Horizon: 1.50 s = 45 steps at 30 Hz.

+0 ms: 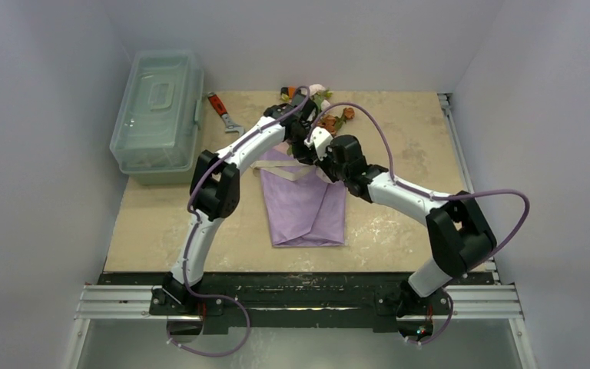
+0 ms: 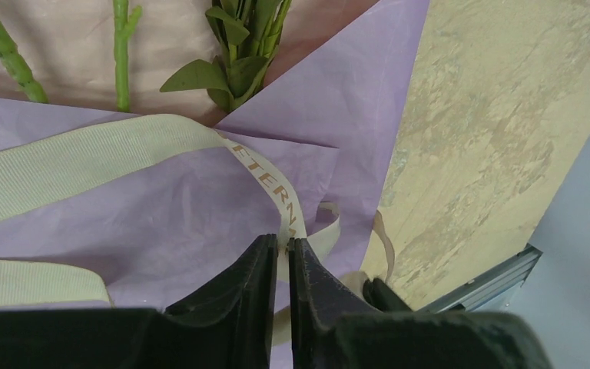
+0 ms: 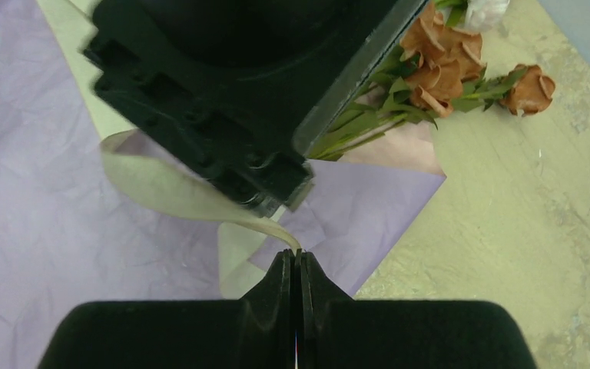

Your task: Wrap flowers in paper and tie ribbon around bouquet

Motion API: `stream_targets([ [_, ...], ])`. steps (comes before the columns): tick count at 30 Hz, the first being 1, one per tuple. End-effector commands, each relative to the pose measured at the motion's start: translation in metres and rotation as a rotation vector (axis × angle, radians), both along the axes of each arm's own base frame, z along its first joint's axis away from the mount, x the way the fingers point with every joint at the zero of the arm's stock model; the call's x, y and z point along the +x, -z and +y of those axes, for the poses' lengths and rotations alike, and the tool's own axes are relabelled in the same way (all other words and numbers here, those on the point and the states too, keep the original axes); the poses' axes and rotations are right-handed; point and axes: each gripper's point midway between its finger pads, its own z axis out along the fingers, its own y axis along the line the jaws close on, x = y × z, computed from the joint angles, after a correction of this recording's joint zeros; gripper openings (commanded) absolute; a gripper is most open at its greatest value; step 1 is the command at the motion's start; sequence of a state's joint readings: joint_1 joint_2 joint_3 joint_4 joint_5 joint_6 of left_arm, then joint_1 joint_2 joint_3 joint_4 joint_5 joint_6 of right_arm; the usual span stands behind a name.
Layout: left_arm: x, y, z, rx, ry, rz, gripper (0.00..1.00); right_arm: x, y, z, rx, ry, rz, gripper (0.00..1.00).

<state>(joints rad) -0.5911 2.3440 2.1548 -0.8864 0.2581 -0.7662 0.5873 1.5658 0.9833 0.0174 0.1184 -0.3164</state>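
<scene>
Both arms meet over the bouquet (image 1: 301, 219), which lies mid-table with its blooms toward the far wall and the folded bottom toward the bases. The paper (image 2: 161, 223) is wrapped lilac side out, and the pink inner face shows at the open top around the green stems of the flowers (image 2: 234, 46). In the right wrist view the orange-brown blooms spill onto the bare table (image 2: 492, 138) beyond the paper edge. The ribbon (image 2: 269, 184) is cream with printed lettering; it crosses the wrap just below the stems in a wide flat band. One strand twists and runs down into the left gripper (image 2: 283, 244). Its jaws stand a thin slit apart with that strand in the gap, and I can't tell whether they pinch it or not. The right gripper (image 3: 295, 257) is fully closed, with a curled ribbon strand nipped at its very tips and the left gripper's body right above it. A clear plastic toolbox (image 1: 157, 115) sits at far left and a red-handled wrench (image 1: 223, 110) just beside it, both well apart from the bouquet.
</scene>
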Motion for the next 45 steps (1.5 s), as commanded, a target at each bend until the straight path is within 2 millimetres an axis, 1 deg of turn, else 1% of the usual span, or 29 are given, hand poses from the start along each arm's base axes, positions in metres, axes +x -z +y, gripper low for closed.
stream_targets([
  [1,0.008,-0.018,0.005,-0.001,0.016,-0.052,0.19,0.029,-0.013,-0.006,0.009,0.05,-0.052,0.01],
  [4,0.007,-0.02,0.009,0.0,0.021,-0.053,0.26,0.035,-0.004,-0.009,-0.008,0.057,-0.032,0.01],
  [10,0.01,-0.023,0.018,0.018,0.025,-0.077,0.39,0.043,0.013,-0.008,-0.027,0.047,-0.001,0.01],
  [15,0.014,-0.028,0.018,-0.003,0.026,-0.087,0.53,0.049,0.022,-0.007,-0.031,0.052,0.019,0.01],
  [19,0.018,-0.036,0.025,-0.011,0.003,-0.096,0.6,0.058,0.027,-0.009,-0.027,0.088,0.033,0.01],
  [21,0.021,-0.042,0.034,-0.013,-0.018,-0.102,0.65,0.063,0.028,-0.01,-0.018,0.116,0.044,0.02],
  [24,0.027,-0.048,0.058,0.0,-0.058,-0.123,0.71,0.068,0.033,-0.014,-0.024,0.149,0.056,0.06],
  [27,0.031,-0.058,0.083,0.012,-0.086,-0.164,0.77,0.068,0.041,-0.013,-0.046,0.134,0.086,0.15],
  [29,0.032,-0.06,0.098,0.028,-0.096,-0.178,0.79,0.067,0.041,-0.012,-0.055,0.127,0.092,0.24],
  [34,0.024,-0.067,0.126,0.1,-0.103,-0.213,0.8,0.066,0.028,-0.015,-0.058,0.131,0.087,0.44],
  [37,0.02,-0.072,0.149,0.174,-0.14,-0.249,0.8,0.065,0.01,-0.016,-0.033,0.146,0.067,0.51],
  [39,0.019,-0.077,0.164,0.206,-0.172,-0.276,0.81,0.064,-0.005,-0.017,-0.01,0.163,0.048,0.52],
  [41,0.015,-0.079,0.18,0.253,-0.206,-0.298,0.84,0.062,-0.02,-0.017,0.02,0.18,0.036,0.53],
  [42,0.015,-0.081,0.189,0.28,-0.225,-0.31,0.86,0.06,-0.03,-0.017,0.042,0.183,0.031,0.53],
  [45,0.009,-0.089,0.213,0.359,-0.276,-0.346,0.92,0.049,-0.048,-0.009,0.146,0.185,0.05,0.53],
])
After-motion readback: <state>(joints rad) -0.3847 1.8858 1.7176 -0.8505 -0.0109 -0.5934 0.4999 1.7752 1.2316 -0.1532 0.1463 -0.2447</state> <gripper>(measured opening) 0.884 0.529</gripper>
